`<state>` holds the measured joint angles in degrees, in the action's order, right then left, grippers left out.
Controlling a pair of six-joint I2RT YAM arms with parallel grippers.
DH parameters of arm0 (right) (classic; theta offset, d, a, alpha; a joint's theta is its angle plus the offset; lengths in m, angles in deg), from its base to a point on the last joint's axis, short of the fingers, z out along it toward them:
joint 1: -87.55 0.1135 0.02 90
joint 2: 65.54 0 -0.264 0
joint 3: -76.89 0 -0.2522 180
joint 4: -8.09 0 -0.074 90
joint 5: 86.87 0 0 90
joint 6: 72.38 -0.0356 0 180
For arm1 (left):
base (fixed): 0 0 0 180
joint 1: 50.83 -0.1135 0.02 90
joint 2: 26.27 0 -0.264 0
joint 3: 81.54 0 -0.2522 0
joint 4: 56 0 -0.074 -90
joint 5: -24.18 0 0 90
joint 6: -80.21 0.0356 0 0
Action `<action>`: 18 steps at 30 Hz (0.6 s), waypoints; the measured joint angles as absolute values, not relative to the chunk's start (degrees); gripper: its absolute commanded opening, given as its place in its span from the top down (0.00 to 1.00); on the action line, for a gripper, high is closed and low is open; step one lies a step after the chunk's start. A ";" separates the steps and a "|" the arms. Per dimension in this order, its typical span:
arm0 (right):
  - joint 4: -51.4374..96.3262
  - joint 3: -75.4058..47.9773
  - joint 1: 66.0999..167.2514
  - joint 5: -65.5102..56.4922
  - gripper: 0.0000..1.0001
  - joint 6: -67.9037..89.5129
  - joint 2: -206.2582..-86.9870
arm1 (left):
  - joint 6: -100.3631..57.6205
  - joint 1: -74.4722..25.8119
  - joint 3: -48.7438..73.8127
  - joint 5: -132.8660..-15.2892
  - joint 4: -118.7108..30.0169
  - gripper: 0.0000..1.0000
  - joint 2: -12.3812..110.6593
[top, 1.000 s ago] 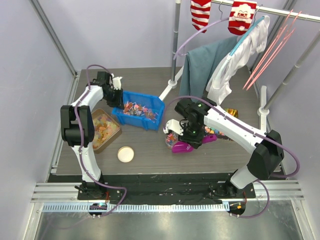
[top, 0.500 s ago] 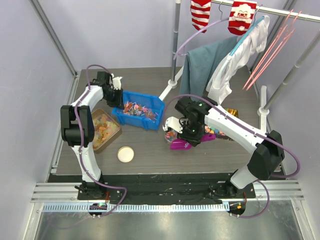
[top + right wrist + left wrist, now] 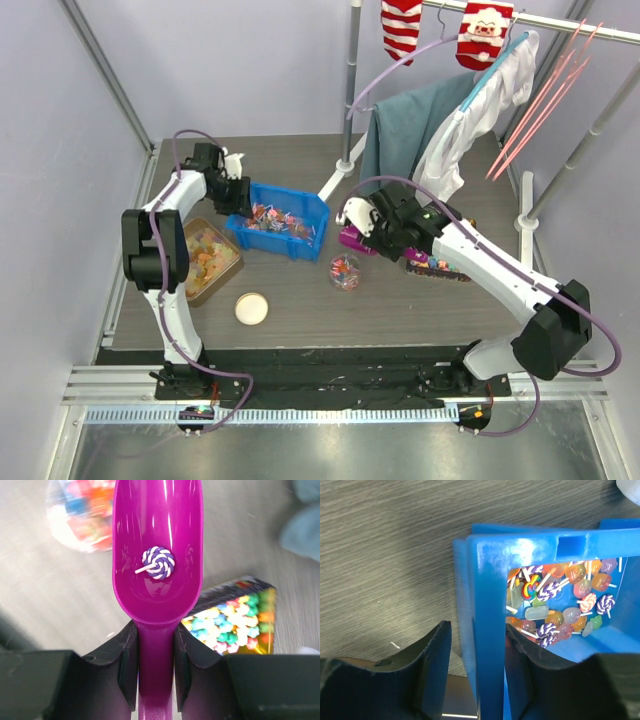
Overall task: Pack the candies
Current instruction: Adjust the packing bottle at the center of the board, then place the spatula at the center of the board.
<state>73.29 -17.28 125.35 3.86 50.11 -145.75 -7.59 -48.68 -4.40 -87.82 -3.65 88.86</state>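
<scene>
Near centre frame stands the part-filled cup [image 3: 346, 272]; just beyond it your right gripper [image 3: 154, 650] pinches the handle of the scoop [image 3: 157, 530], level, so its single candy [image 3: 159, 562] stays in. Farther off, upper left, your left gripper [image 3: 477, 650] straddles the wall of the bin [image 3: 520, 550] with jaws spread and slack. I judge it is placed to steady the bin, where most candies [image 3: 560, 605] lie.
</scene>
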 measured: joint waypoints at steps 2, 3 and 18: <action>69.33 -19.00 124.10 6.07 0.99 48.43 -146.07 | -7.59 -48.70 -4.90 -87.79 -3.59 0.48 89.17; 67.19 -19.94 123.60 7.32 0.99 47.49 -146.20 | -7.57 -48.70 -5.20 -87.75 -3.59 0.48 89.35; 47.48 -22.48 119.91 16.56 0.99 38.92 -162.23 | -2.90 -49.55 -20.85 -83.31 1.88 0.46 98.61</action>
<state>47.48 -22.48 119.91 16.56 38.92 -162.23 -2.90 -49.55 -20.85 -83.31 1.88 98.61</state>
